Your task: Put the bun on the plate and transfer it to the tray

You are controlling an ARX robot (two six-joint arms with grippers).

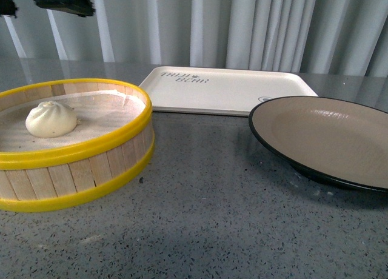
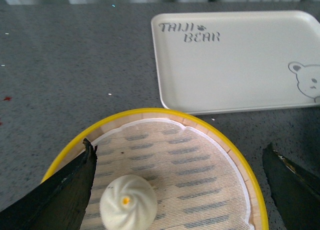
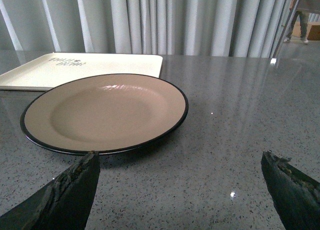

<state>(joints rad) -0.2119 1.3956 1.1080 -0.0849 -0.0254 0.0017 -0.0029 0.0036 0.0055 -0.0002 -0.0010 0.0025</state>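
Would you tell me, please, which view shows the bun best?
Left wrist view: it looks down on the bun, showing its pleated swirl. The front view shows it side-on inside the steamer basket; the right wrist view misses it.

Plate [image 3: 105, 112] sits flat on grey speckled table [image 3: 240, 140], tan inside, black rim. Tray [image 3: 85, 69] lies behind it, close to the far rim; contact cannot be told. Tray lettering reads TAIJI BEAR. Right gripper [image 3: 179, 157] is on the plate's near side, dark fingers [image 3: 70, 192] spread wide, table showing between them. Pale curtain [image 3: 165, 20] hangs behind.
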